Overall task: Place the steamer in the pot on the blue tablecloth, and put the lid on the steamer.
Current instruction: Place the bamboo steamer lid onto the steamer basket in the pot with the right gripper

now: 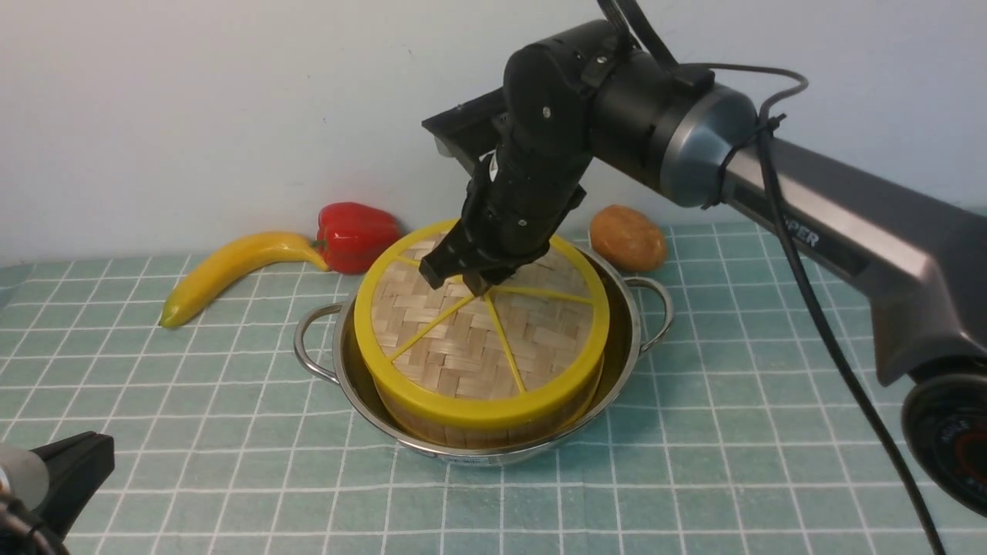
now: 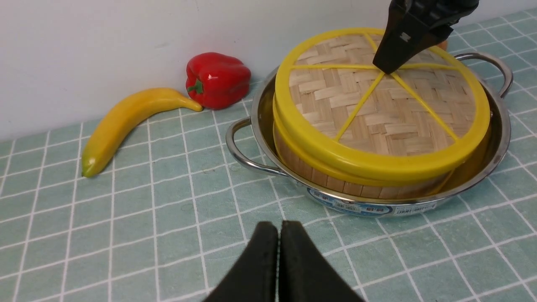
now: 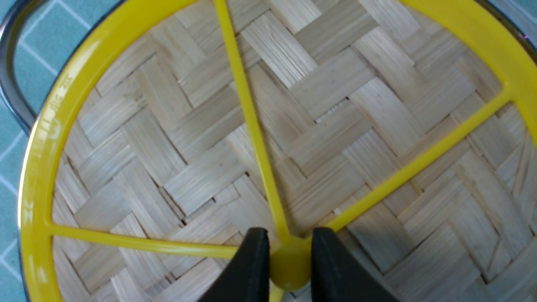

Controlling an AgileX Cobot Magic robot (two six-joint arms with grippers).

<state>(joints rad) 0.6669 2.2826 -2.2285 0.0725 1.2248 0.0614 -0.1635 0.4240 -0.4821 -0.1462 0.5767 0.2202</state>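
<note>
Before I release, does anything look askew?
Slightly: the steamer sits off-centre in the pot, close to its left wall, with a wider gap on the right. The lid looks seated, right gripper on its knob.

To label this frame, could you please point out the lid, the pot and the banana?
lid (image 1: 463, 354), front view, woven panel.
pot (image 1: 621, 354), front view, right inner wall.
banana (image 1: 231, 266), front view, middle of its body.

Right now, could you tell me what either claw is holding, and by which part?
The right claw grips the lid by its centre knob; the left claw is shut on nothing.
</note>
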